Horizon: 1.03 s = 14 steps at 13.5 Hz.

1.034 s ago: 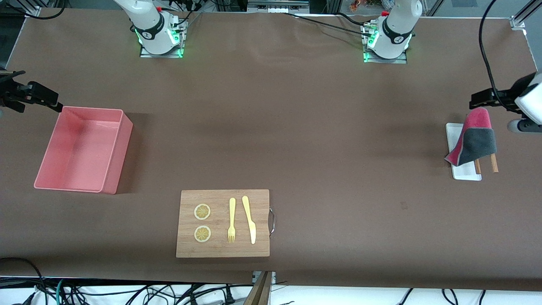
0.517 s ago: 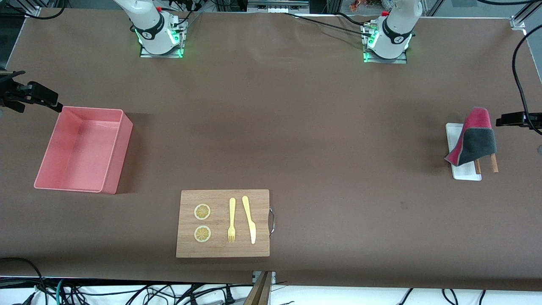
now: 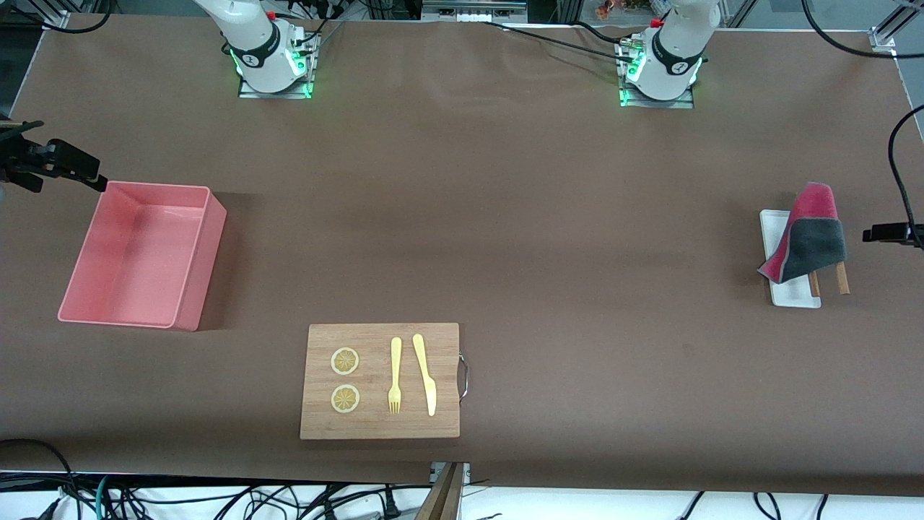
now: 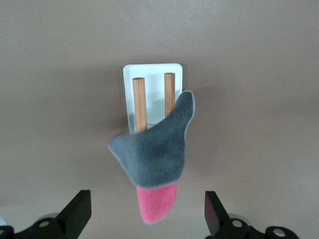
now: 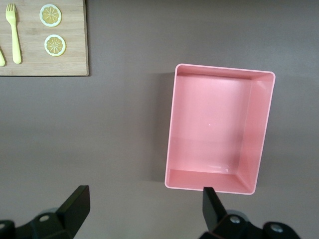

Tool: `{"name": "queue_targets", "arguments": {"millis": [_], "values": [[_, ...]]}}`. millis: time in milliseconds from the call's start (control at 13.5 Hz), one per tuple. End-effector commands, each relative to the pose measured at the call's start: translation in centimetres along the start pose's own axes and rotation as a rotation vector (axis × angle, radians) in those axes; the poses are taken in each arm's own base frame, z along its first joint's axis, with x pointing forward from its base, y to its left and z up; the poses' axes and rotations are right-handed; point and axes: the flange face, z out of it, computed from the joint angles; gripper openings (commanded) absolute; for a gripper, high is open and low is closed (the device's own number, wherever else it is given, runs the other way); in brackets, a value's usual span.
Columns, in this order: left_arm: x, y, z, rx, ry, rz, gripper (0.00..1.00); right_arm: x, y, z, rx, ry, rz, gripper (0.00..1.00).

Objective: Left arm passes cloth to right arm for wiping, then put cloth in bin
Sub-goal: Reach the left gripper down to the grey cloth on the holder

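The cloth (image 3: 812,235), pinkish-red and dark grey, hangs draped over two wooden pegs (image 3: 842,278) on a small white tray (image 3: 794,295) at the left arm's end of the table. My left gripper (image 3: 891,232) is open and empty, over the table beside the cloth, apart from it. In the left wrist view the cloth (image 4: 154,154) hangs in front of the left gripper (image 4: 147,214). The pink bin (image 3: 155,188) stands empty at the right arm's end. My right gripper (image 3: 54,160) waits open over the table beside the bin; the right wrist view shows the right gripper (image 5: 144,206) and the bin (image 5: 224,69).
A wooden board (image 3: 380,380) with a yellow fork (image 3: 395,375), a yellow knife (image 3: 426,375) and two lemon slices (image 3: 345,361) lies near the table's front edge, nearer to the front camera than the bin. It also shows in the right wrist view (image 5: 50,62).
My left gripper has drawn away from the cloth's top toward the table's end, staying empty. The cloth has not moved. The right arm has not moved.
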Motion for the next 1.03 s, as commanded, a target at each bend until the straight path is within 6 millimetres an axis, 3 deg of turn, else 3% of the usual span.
{"name": "queue_targets", "arguments": {"millis": [0, 74, 148, 443, 738, 960], "values": [[1.0, -2.2, 3.0, -0.070, -0.008, -0.003, 1.00, 0.3, -0.2, -0.4, 0.014, 0.009, -0.005, 1.00], [1.2, -2.3, 3.5, -0.074, -0.008, -0.002, 1.00, 0.3, -0.1, -0.5, 0.014, 0.010, -0.003, 1.00], [1.3, -2.6, 4.1, -0.087, -0.010, -0.005, 0.89, 0.3, -0.1, -0.4, 0.014, 0.009, -0.003, 1.00], [1.3, -2.6, 5.2, -0.103, -0.028, -0.003, 0.87, 0.3, -0.2, -0.4, 0.014, 0.009, -0.003, 1.00], [1.5, -3.1, 6.5, -0.112, -0.033, -0.007, 0.71, 0.3, -0.3, -0.5, 0.014, 0.010, -0.006, 1.00], [1.7, -3.4, 7.3, -0.121, -0.041, 0.004, 0.71, 0.3, -0.7, -0.4, 0.013, 0.007, -0.011, 1.00]]}}
